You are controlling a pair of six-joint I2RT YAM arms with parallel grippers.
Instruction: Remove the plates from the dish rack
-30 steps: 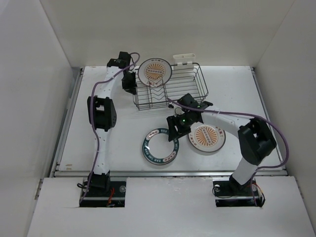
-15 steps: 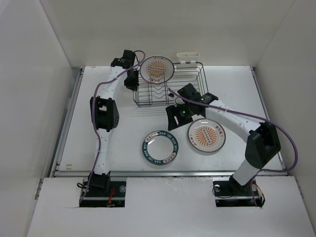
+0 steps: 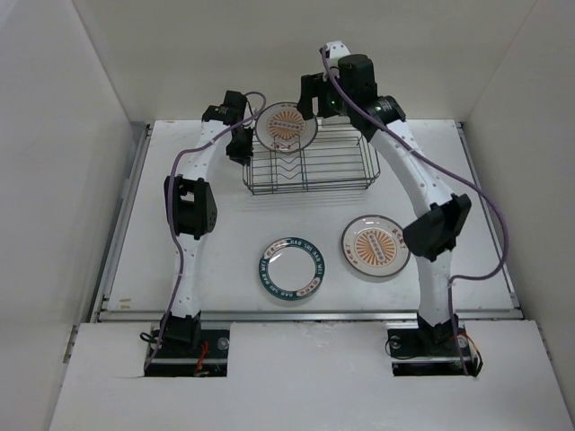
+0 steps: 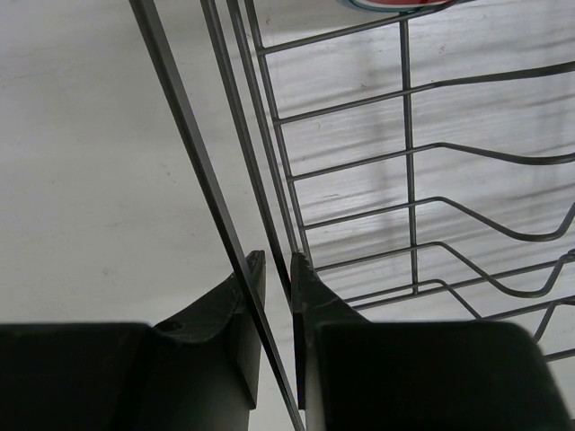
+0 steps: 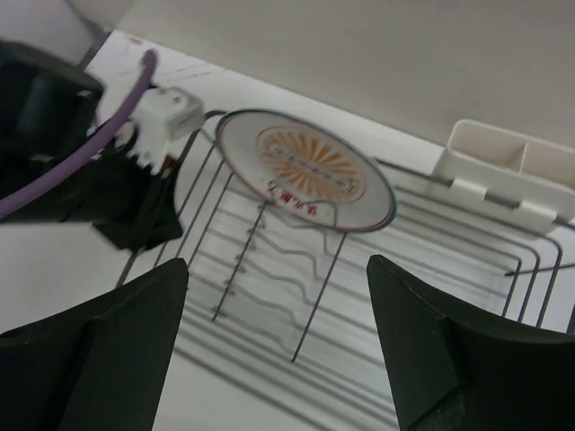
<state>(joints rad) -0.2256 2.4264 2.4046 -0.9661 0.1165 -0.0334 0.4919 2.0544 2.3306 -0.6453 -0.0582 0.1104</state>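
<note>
While my left fingers (image 4: 238, 305) pinch the left rim wire of the dish rack (image 3: 310, 166), my right fingers (image 5: 117, 341) hang spread wide and empty above it. Its one plate (image 5: 305, 171) stands ahead in the far left corner, tilted face-up. Its broad span lies across my gap, so I judge the wrist must turn.

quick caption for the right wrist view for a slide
Open right gripper poised over the dish rack, one orange sunburst plate propped inside it.
</note>
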